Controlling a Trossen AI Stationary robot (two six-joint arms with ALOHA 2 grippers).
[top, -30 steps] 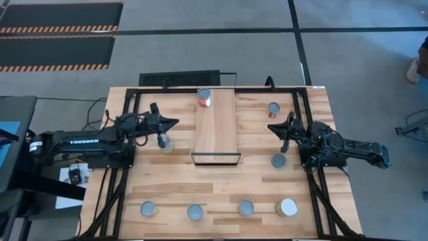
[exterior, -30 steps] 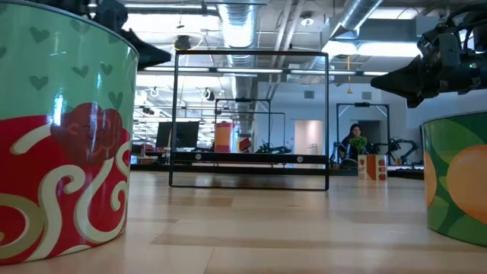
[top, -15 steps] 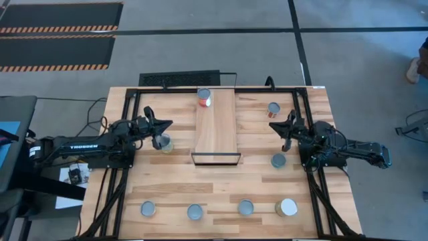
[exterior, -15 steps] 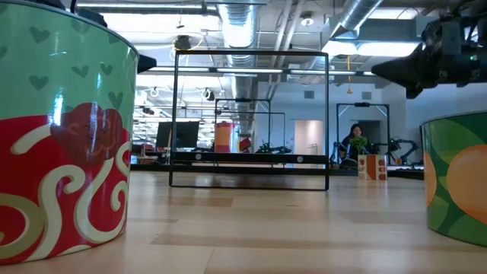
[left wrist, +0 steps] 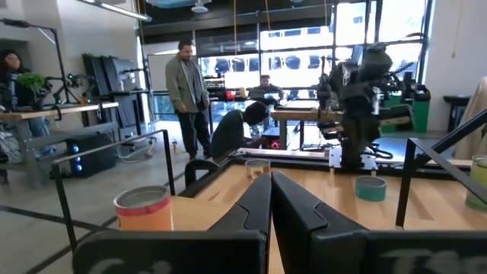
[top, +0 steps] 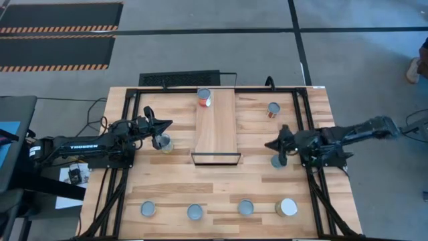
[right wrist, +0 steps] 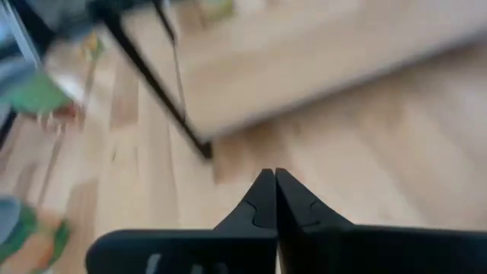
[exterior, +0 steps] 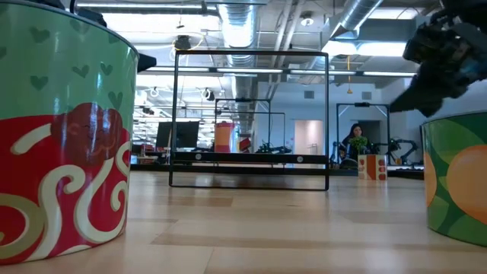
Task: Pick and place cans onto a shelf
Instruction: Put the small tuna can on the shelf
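The shelf (top: 215, 127) stands mid-table with a red can (top: 204, 98) on its far end, seen as the can (left wrist: 143, 209) in the left wrist view. My left gripper (top: 168, 123) is shut and empty, hovering left of the shelf above a yellowish can (top: 164, 142) standing on the table. My right gripper (top: 269, 144) is shut and empty, right of the shelf's near end, beside a teal can (top: 278, 161). Its shut fingers (right wrist: 274, 190) point down at the tabletop. Another can (top: 273, 109) stands at the far right.
Several cans stand in a row near the front edge, from a grey-topped one (top: 148, 209) to a white-lidded one (top: 288, 207). A black frame (top: 137, 100) borders the table. People (left wrist: 186, 84) are in the room beyond.
My right gripper has swung from beside the far-right can toward the table's near edge and the shelf's near end, and tipped downward. My left gripper has drawn back a little toward the left edge and sunk slightly. No can has moved.
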